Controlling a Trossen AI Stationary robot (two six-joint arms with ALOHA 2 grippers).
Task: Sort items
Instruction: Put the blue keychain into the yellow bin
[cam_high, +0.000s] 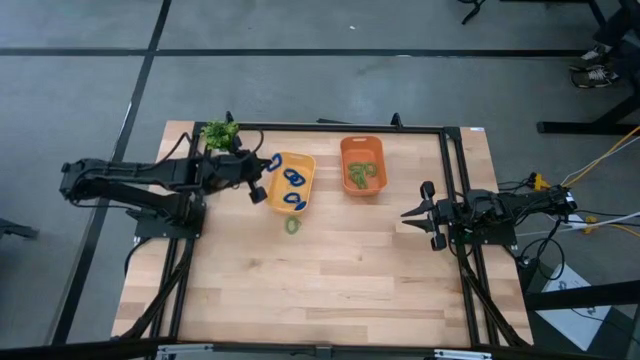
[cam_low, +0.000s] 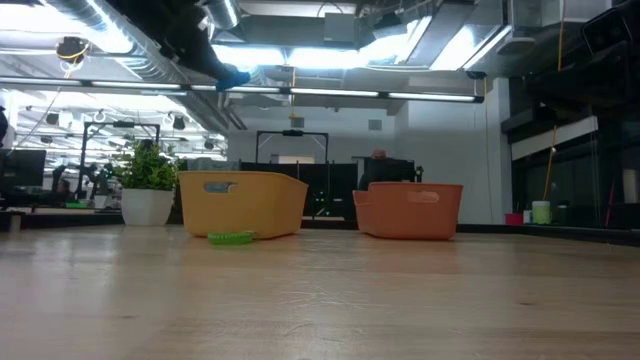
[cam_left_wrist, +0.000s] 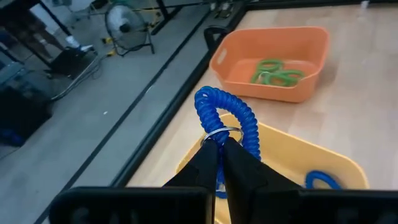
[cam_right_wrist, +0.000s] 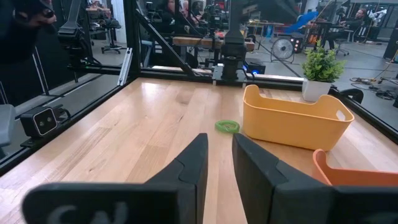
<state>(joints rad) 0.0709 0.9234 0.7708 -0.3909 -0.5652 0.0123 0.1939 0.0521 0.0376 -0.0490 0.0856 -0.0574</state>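
**A:** Your left end effector (cam_left_wrist: 221, 146) is pinching a blue coiled ring (cam_left_wrist: 225, 113) by its small metal loop, high above the near edge of the yellow bin (cam_high: 291, 183). What are you worrying about?

**B:** That grip is sitting on a thin wire loop, and the springy plastic coil is hanging off to one side of it. If you are letting go while still over the rim, I judge the coil could be bouncing off the wall and landing on the tabletop (cam_high: 320, 280).

**A:** Anything else?

**B:** A green ring (cam_high: 291, 225) is lying on the wood just outside that yellow bin, on the wrong side of the wall. The other green rings (cam_left_wrist: 277, 71) are sitting in the orange bin (cam_high: 362, 166), well apart from it. Leave it close to the yellow bin and a low pass could be nudging it.

**A:** And the right arm?

**B:** Your right end effector (cam_high: 418, 213) is waiting at the tabletop's right side, fingers slightly parted around nothing.

**A:** How are the bins looking?

**B:** Smooth moulded plastic, rounded corners, handle slots; blue rings (cam_high: 293, 187) are already resting inside the yellow one. The wood is pale, planked and slick-looking.
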